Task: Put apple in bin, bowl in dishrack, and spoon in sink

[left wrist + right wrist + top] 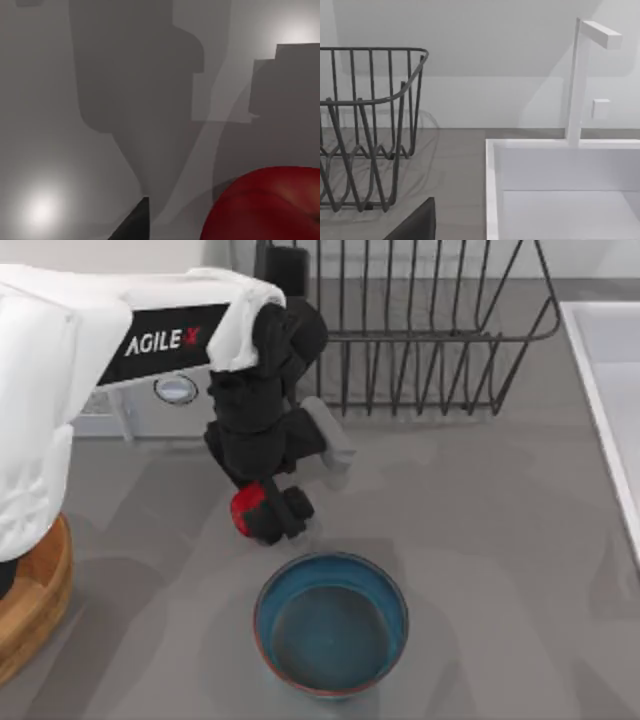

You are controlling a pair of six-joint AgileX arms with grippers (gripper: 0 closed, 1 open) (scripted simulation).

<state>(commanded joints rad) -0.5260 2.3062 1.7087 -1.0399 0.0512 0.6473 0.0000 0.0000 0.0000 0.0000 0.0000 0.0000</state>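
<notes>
Top view, frame centre: left gripper (268,515) pinching glossy red apple (246,508) above matte grey bench (480,540). Round blue bowl (331,623) lower centre; wire dishrack (420,330) top.

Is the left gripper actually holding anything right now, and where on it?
It looks so: the left gripper is around the apple, fingers at its sides, just above the bowl in the top view. Firm contact can't be confirmed.
</notes>
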